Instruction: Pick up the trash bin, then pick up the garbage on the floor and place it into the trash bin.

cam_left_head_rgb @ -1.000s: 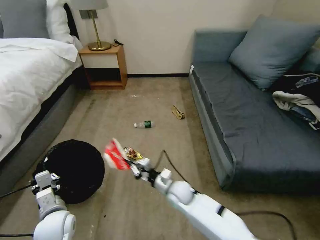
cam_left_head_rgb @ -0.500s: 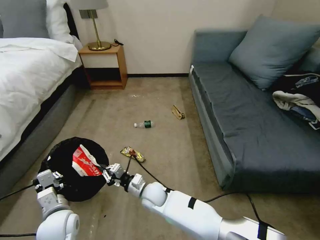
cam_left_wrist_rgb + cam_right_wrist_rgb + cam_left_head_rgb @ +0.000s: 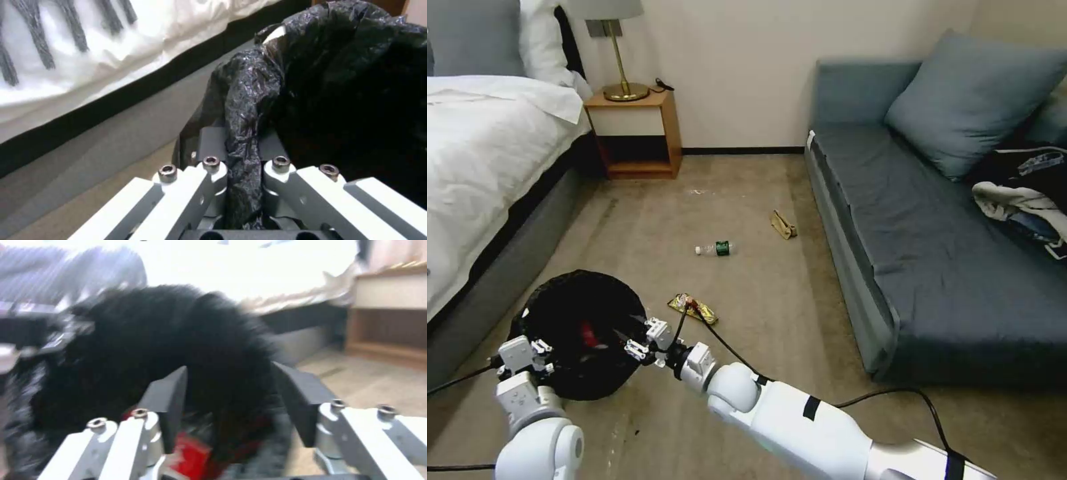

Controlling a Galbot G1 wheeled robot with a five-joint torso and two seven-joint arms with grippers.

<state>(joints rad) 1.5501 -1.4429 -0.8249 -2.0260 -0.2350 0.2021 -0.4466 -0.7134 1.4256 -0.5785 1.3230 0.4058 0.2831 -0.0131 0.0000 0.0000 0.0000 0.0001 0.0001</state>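
Left gripper [image 3: 242, 186] pinches the trash bin [image 3: 577, 333] liner rim. Right gripper [image 3: 642, 339], jaws spread, hovers at the bin's edge; red packet [image 3: 587, 331] lies inside. Next target is probably the snack wrapper [image 3: 694, 309], just beside the bin.

Right gripper [image 3: 642, 338] swung from mid-floor, where it held the red-and-white packet [image 3: 587, 333] up beside the gold wrapper, across to the rim of the trash bin [image 3: 564, 380]. At the half-second mark the packet was over the bin mouth, gripped. It then dropped inside; just a red sliver showed against the black liner, also visible in the right wrist view [image 3: 191, 453]. Right fingers [image 3: 171, 400] went from clamped to spread apart, nothing between them. Right arm's elbow and forearm moved left with it, and its cable shifted across the carpet. Bin drifted slightly up in the head view, left gripper [image 3: 534, 352] with it.
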